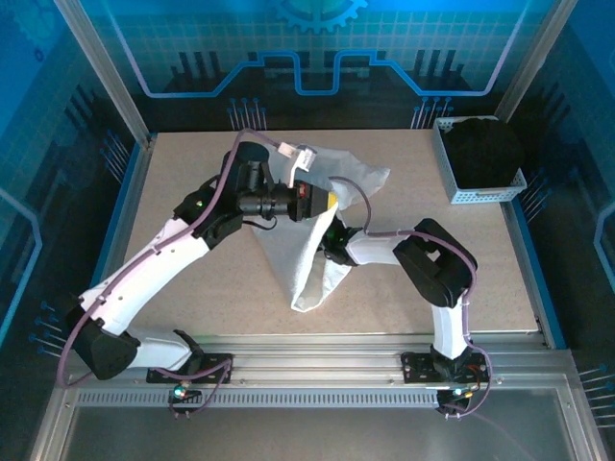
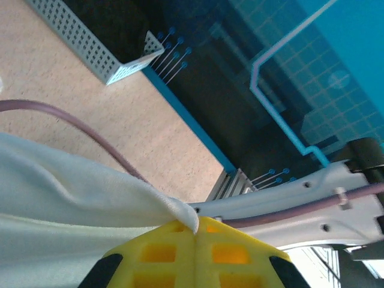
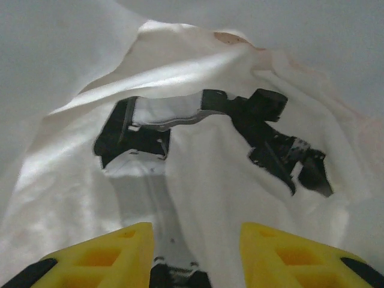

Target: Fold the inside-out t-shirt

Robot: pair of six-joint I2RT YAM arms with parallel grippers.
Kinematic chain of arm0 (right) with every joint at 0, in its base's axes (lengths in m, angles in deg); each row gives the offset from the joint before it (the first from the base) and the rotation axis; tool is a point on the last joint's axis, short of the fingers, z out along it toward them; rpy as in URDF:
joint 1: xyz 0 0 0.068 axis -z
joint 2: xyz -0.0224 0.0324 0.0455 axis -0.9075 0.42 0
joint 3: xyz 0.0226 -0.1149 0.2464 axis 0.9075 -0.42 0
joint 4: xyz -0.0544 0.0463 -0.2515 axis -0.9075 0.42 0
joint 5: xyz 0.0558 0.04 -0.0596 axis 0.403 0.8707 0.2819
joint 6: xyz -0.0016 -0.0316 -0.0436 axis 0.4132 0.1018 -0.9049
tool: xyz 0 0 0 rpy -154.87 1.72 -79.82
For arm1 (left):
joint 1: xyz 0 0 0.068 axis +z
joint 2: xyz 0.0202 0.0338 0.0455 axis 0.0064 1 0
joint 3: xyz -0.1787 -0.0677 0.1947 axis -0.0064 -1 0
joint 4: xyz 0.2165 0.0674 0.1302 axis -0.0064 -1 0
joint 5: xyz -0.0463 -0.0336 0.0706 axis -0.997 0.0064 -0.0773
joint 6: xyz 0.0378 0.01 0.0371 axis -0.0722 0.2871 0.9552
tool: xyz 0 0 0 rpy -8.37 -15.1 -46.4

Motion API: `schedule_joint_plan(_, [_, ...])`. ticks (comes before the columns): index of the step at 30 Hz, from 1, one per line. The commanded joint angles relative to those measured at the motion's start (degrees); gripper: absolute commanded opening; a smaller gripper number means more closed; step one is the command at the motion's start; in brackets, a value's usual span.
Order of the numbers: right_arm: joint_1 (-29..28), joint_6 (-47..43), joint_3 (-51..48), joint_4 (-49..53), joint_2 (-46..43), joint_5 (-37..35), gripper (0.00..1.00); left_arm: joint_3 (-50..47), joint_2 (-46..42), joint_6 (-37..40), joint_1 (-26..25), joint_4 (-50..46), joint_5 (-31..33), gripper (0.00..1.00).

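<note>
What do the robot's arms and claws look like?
The left arm and right arm are white with chunky black joints and thin purple cables along them. The left claw and right claw have yellow fingers with square holes and black bases.

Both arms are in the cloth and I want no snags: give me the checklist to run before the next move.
1. Left gripper shut on an edge of the t-shirt: ok.
2. Right gripper jaws apart, nothing between them: ok.
3. Right gripper inside the shirt: ok, cloth surrounds it.
4. The t-shirt flat on the table: not ok, bunched and partly lifted.
5. Basket with black garment apart from the shirt: ok.
6. Purple cable by the shirt unsnagged: cannot tell.
</note>
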Motion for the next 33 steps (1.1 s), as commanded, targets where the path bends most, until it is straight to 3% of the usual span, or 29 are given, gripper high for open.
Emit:
schedule_joint_plan(1, [1.2,2.0,4.8,12.0,2.2,-2.1,0.44,4.0,0.2,-0.7,-0.9,2.1,-3.7,0.00])
schedule_joint_plan(17, [6.3,7.7,24.6,41.4,10.9,6.1,0.68,19.0,0.2,0.2,-0.9,0.0,-4.6,0.00])
schedule_joint_plan(21, [7.8,8.7,27.6,48.6,12.7,9.5,0.75,23.3,0.4,2.9,-0.1,-2.3,-0.5,0.00])
schedule_joint_plan(25, [8.4,7.0,34.9,60.4,16.8,12.7,0.77,23.8,-0.2,4.1,1.9,-3.0,7.8,0.00])
schedule_joint_plan(27, [8.5,5.8,37.6,64.9,19.2,13.4,0.72,23.7,-0.4,4.4,3.2,-4.1,11.4,0.00])
schedule_joint_plan(28, [8.5,5.4,38.2,65.9,19.8,14.2,0.63,23.3,-0.8,4.5,4.1,-4.5,12.9,0.00])
schedule_joint_plan(33, [10.4,0.4,39.7,67.8,17.6,21.0,0.03,17.7,-3.6,2.0,10.6,-3.9,20.2,0.00])
